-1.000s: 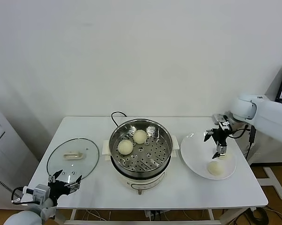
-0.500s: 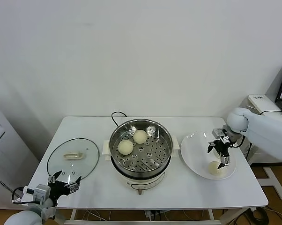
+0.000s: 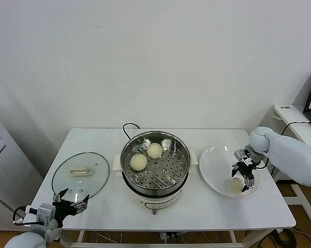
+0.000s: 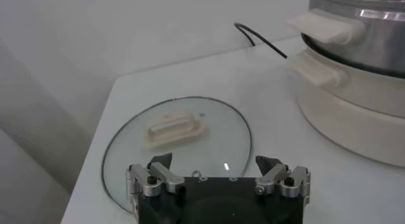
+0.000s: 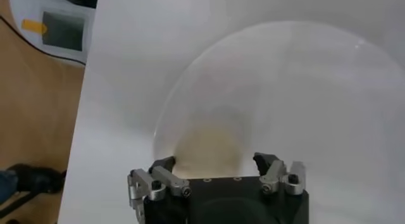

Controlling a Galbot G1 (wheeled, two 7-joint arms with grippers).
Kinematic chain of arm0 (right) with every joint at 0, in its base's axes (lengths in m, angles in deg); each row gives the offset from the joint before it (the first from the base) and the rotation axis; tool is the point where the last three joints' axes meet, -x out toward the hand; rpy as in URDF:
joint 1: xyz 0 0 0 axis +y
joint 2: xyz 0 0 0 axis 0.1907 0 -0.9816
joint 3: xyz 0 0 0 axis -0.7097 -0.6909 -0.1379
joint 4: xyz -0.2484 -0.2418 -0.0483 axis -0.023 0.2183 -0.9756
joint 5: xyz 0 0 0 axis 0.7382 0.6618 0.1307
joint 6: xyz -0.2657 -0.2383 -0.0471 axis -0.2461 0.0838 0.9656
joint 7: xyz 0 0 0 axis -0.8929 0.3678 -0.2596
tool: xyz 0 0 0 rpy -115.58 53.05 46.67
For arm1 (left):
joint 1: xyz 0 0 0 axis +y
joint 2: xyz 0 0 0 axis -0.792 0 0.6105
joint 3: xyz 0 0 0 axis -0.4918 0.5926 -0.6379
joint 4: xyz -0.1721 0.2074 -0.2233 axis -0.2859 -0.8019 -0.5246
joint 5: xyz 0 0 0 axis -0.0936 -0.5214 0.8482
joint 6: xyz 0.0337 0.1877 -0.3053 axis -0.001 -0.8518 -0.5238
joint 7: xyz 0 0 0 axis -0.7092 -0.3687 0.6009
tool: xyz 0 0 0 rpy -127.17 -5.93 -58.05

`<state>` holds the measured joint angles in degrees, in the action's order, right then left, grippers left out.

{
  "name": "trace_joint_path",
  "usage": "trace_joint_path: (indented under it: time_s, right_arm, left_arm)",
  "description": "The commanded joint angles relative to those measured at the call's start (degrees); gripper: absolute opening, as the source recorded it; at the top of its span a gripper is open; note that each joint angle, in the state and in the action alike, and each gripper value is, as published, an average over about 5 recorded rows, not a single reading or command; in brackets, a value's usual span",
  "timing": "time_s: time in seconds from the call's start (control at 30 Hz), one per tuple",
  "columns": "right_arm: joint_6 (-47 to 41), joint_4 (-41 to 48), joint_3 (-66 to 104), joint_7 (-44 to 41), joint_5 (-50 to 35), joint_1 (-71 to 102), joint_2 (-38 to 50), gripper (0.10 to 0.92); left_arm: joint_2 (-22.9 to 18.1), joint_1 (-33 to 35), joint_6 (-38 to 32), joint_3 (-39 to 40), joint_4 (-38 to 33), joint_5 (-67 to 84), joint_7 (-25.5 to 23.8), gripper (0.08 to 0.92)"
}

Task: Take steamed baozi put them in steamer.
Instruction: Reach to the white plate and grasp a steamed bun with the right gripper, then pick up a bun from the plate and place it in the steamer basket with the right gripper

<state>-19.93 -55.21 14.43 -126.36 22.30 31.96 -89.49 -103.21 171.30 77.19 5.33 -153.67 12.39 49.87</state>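
The steamer (image 3: 155, 166) stands mid-table with two cream-white baozi (image 3: 138, 161) (image 3: 154, 150) on its perforated tray. My right gripper (image 3: 243, 181) is low over the white plate (image 3: 216, 164), open, with its fingers on either side of a third baozi (image 3: 234, 184). In the right wrist view that baozi (image 5: 209, 143) lies between the open fingertips of the right gripper (image 5: 215, 163), on the plate (image 5: 304, 86). A fourth baozi does not show. My left gripper (image 3: 70, 202) is parked open at the table's front left corner.
A round glass lid (image 3: 80, 173) with a cream handle lies flat left of the steamer; it also shows in the left wrist view (image 4: 180, 133) just beyond the left gripper (image 4: 216, 167). The steamer's black cord (image 3: 128, 126) runs behind it. The table's right edge is close to the plate.
My right gripper has moved down and toward the front of the plate, onto the baozi there. The left arm has not moved.
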Motion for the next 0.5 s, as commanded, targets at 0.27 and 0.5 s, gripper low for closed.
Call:
trace_joint_path:
  time_s: [0.27,0.5]
  right_arm:
    - [0.34,0.74,2.66,-2.93,0.42,1.76,0.50,0.555]
    - [-0.30,-3.77,-2.63,-3.20,-4.05,-5.91,3.06,0.510]
  left_arm:
    - [0.11,0.14,0.05,-0.27,-0.33,0.05,0.06,0.823]
    - [0.02,0.38,0.08,-0.04,-0.46,-0.04,0.09,0.823]
